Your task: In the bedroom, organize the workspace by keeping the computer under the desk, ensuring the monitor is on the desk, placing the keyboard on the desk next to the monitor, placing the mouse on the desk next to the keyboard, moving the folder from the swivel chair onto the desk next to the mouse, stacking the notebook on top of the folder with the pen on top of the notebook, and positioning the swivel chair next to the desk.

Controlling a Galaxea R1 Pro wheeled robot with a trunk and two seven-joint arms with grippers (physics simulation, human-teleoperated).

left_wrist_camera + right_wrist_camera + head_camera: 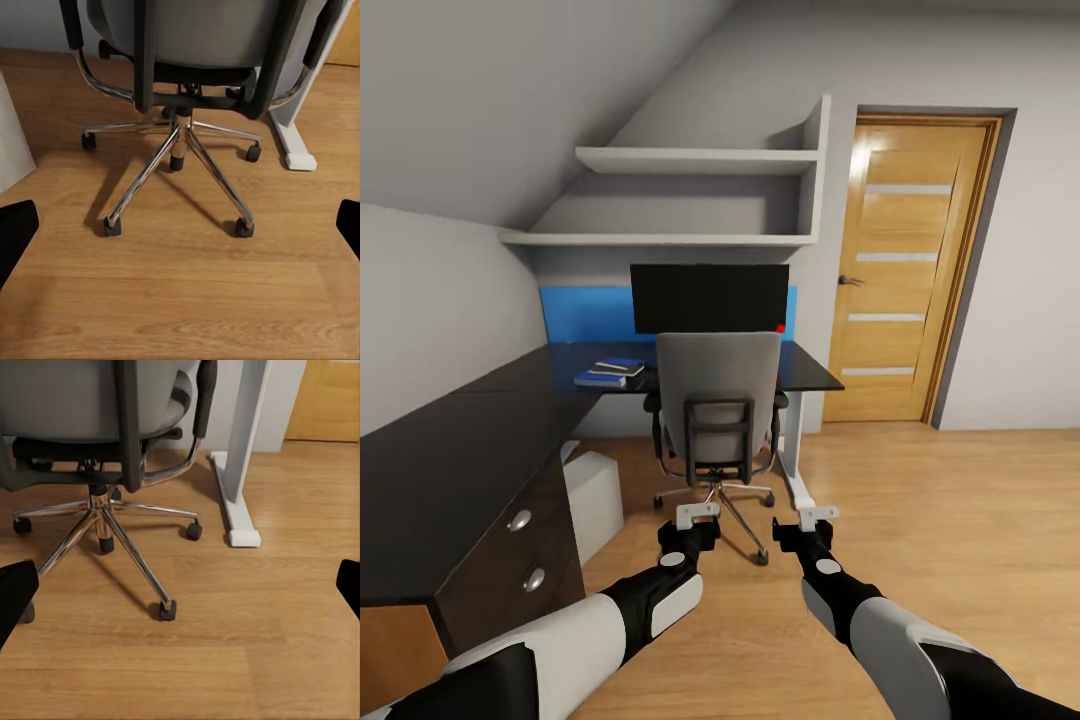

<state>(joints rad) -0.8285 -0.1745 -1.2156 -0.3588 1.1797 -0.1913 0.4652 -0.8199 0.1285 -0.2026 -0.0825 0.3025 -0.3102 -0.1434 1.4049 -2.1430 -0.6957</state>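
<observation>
Both grippers hang low over the wood floor (960, 520), just behind the swivel chair (718, 400). Left gripper (697, 514) and right gripper (818, 516) each have their fingers spread wide apart, holding nothing. In the wrist views the dark fingertips (15, 232) sit at the far edges, with the chair's legs and planks between them.

The chair is pushed in at the black desk (450, 470), its grey back toward the robot. Behind it stands the monitor (708, 297) on the shiny desk top, in front of a blue panel (585, 312). The blue folder (600, 378) lies on the desk — left of the chair. The white computer (592, 500) sits on the floor under the desk. Grey sloped walls, white shelves (690, 160) and a wooden door (905, 270) fill the room.
</observation>
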